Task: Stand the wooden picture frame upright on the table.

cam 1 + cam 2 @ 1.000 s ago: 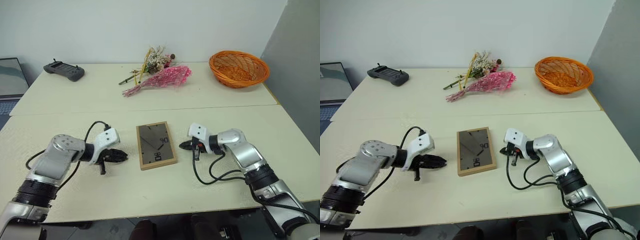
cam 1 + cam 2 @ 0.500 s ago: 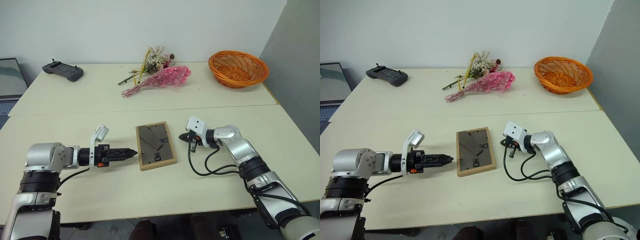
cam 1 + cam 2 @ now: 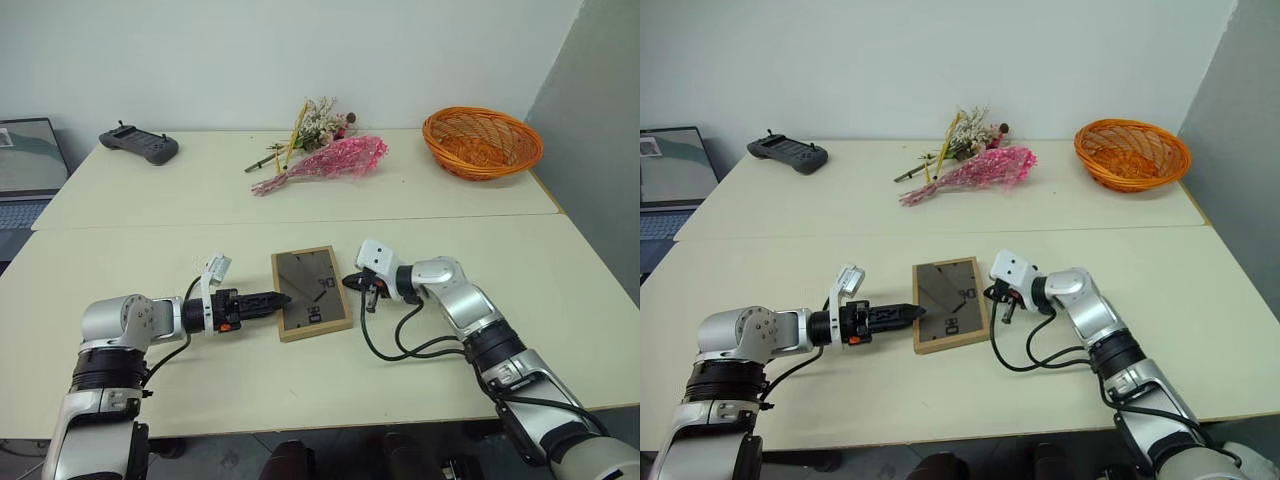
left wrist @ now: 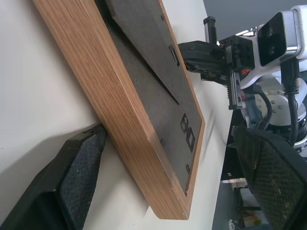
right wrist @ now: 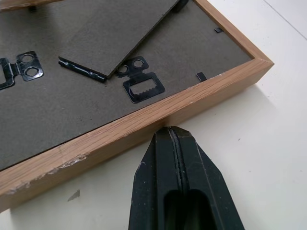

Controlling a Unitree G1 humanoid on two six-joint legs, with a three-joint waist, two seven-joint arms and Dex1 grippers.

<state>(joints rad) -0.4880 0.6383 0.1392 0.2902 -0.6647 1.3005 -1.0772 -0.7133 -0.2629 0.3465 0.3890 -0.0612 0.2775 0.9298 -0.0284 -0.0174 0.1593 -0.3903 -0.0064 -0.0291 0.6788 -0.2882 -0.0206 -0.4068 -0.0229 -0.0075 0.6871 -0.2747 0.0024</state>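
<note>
The wooden picture frame (image 3: 310, 292) lies flat on the table (image 3: 200, 385) with its dark back panel and black easel stand facing up. My left gripper (image 3: 280, 298) is open at the frame's left edge. In the left wrist view one finger (image 4: 81, 191) rests low on the table beside the wooden rim, and the other (image 4: 278, 182) hangs above the back panel. My right gripper (image 3: 350, 282) is shut with nothing in it. Its tip (image 5: 170, 134) presses against the frame's right wooden edge (image 5: 144, 127).
On the far half of the table lie an orange wicker basket (image 3: 482, 140) at the right, a bunch of pink dried flowers (image 3: 320, 160) in the middle and a black controller (image 3: 138, 143) at the left. A laptop (image 3: 30, 160) stands beyond the left edge.
My left gripper has opened, rolled over and moved right up to the frame's left edge. My right gripper, still shut, has moved left onto the frame's right edge. The frame lies where it was.
</note>
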